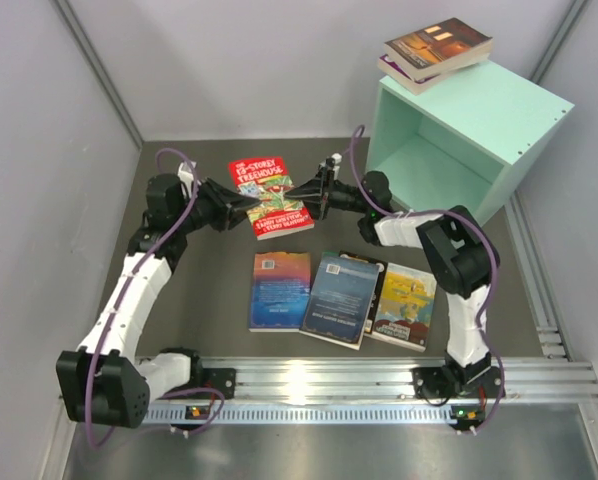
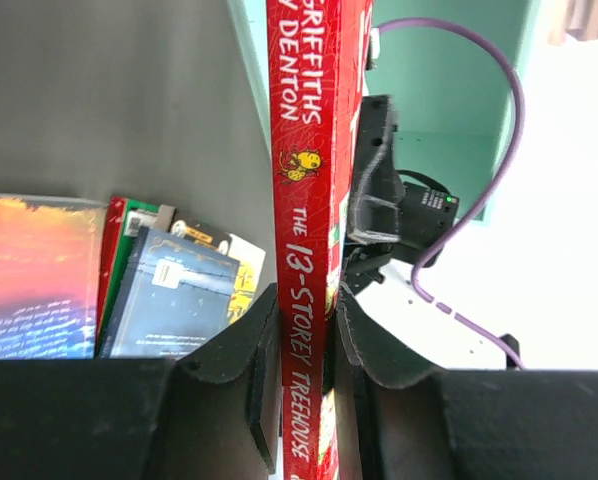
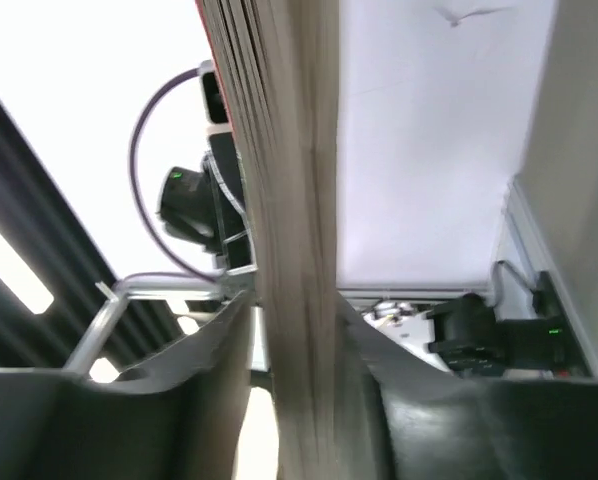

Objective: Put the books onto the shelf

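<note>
A red cartoon book (image 1: 269, 195) hangs above the table between both grippers. My left gripper (image 1: 251, 208) is shut on its spine edge; in the left wrist view the red spine (image 2: 309, 200) runs upright between the two fingers of that gripper (image 2: 304, 330). My right gripper (image 1: 301, 192) straddles the opposite edge, where the pale page block (image 3: 294, 200) sits between its jaws (image 3: 299, 330). One finger touches the pages and a thin gap shows at the other. The mint-green shelf (image 1: 499, 120) stands at the back right, its open face toward the arms.
Two books (image 1: 437, 52) are stacked on top of the shelf. On the table in front lie a blue-orange book (image 1: 281, 290), a dark blue one (image 1: 341, 298) and a yellow one (image 1: 406, 305), overlapping a black one (image 1: 364, 262). Grey walls close in the left and back sides.
</note>
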You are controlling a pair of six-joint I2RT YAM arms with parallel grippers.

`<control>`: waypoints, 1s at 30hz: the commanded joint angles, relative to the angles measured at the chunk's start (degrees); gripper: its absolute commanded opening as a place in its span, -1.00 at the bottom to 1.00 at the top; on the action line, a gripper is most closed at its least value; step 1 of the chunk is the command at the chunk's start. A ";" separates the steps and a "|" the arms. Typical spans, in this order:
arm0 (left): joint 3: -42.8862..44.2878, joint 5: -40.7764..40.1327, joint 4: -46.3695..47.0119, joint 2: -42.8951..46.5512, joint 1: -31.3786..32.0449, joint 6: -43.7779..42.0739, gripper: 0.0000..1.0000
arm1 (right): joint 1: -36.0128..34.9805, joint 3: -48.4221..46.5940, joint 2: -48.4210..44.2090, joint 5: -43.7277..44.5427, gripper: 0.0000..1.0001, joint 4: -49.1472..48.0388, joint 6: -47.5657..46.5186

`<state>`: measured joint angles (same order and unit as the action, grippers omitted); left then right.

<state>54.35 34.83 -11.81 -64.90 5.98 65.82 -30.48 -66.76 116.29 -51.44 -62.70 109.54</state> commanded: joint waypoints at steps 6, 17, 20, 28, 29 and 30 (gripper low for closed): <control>7.43 6.21 -1.35 -3.99 0.00 -10.60 -1.00 | -0.02 -1.26 -9.41 -3.31 -1.00 5.01 -10.16; 16.75 9.64 -13.94 -13.84 0.35 -23.98 -1.00 | -0.55 -16.73 -18.02 -10.70 -1.00 61.70 -50.63; 17.72 10.26 -13.94 -15.42 0.35 -25.04 -1.00 | -0.98 -16.82 -19.78 -11.22 -1.00 65.57 -52.75; 20.71 11.14 -14.03 -19.29 0.35 -26.45 -1.00 | -3.53 -17.79 -22.51 -11.93 -1.00 69.64 -55.83; 21.15 11.31 -14.11 -19.64 0.35 -26.53 -1.00 | -3.45 -18.31 -22.77 -11.75 -1.00 69.81 -55.92; 21.41 11.40 -14.11 -19.91 0.35 -26.62 -1.00 | -3.45 -18.75 -22.95 -11.41 -1.00 70.08 -56.01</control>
<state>72.60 51.07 -29.28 -83.02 6.00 42.48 -29.12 -80.71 99.46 -52.25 6.96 57.04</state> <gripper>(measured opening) 0.266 0.163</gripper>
